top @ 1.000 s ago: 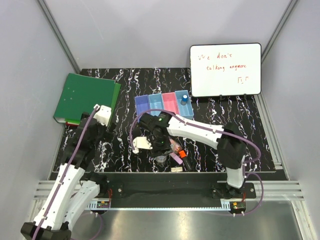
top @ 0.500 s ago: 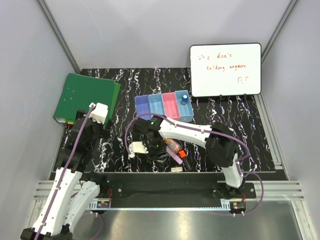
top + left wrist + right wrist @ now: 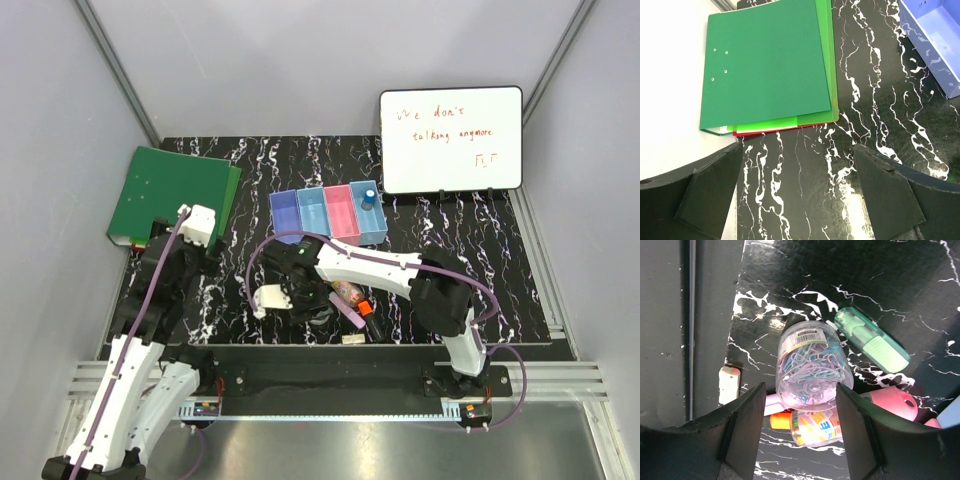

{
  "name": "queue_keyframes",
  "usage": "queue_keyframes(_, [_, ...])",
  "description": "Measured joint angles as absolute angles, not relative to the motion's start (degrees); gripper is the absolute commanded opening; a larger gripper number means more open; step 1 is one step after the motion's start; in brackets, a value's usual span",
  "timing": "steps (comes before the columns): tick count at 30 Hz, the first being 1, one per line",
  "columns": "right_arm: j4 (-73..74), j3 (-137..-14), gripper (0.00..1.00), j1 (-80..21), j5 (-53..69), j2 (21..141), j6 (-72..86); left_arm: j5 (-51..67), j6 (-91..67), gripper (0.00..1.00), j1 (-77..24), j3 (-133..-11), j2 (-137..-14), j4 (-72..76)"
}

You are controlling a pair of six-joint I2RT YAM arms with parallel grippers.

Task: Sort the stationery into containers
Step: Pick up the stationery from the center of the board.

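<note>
A clear round jar of paper clips (image 3: 810,365) stands upright between my right gripper's (image 3: 800,387) open jaws, low over the mat. Beside it lie an orange-capped tube (image 3: 812,425), a pink highlighter (image 3: 892,402) and a green highlighter (image 3: 872,340). A beige eraser (image 3: 729,385) lies to the left, near the mat's edge. In the top view my right gripper (image 3: 318,305) sits over this pile, in front of the row of four bins (image 3: 300,212). A blue-capped bottle (image 3: 369,197) stands in the rightmost bin. My left gripper (image 3: 797,150) is open and empty over bare mat.
A green binder (image 3: 170,195) lies at the far left, just beyond my left fingertips; it also shows in the left wrist view (image 3: 765,70). A whiteboard (image 3: 450,140) stands at the back right. The leftmost blue bin (image 3: 935,40) shows at the left wrist view's right edge.
My right gripper has moved left and toward the near edge, coming down round the jar. My left arm drew back a little, then held still.
</note>
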State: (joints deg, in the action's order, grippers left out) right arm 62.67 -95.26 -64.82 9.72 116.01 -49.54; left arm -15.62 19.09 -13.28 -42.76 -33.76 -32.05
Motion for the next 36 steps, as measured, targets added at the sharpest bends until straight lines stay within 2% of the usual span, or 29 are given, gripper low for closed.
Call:
queue_keyframes(28, [59.6, -97.5, 0.68, -64.9, 7.2, 118.7, -49.4, -14.7, 19.6, 0.99, -13.3, -42.7, -32.6, -31.5])
queue_keyframes(33, [59.3, -97.4, 0.72, -64.9, 7.2, 119.3, -49.3, -14.5, 19.7, 0.99, -13.3, -42.5, -32.0, -31.5])
queue_keyframes(36, [58.3, -96.5, 0.59, -64.8, 7.0, 120.0, -49.5, -14.2, 19.7, 0.99, -13.3, -42.5, -31.9, -31.5])
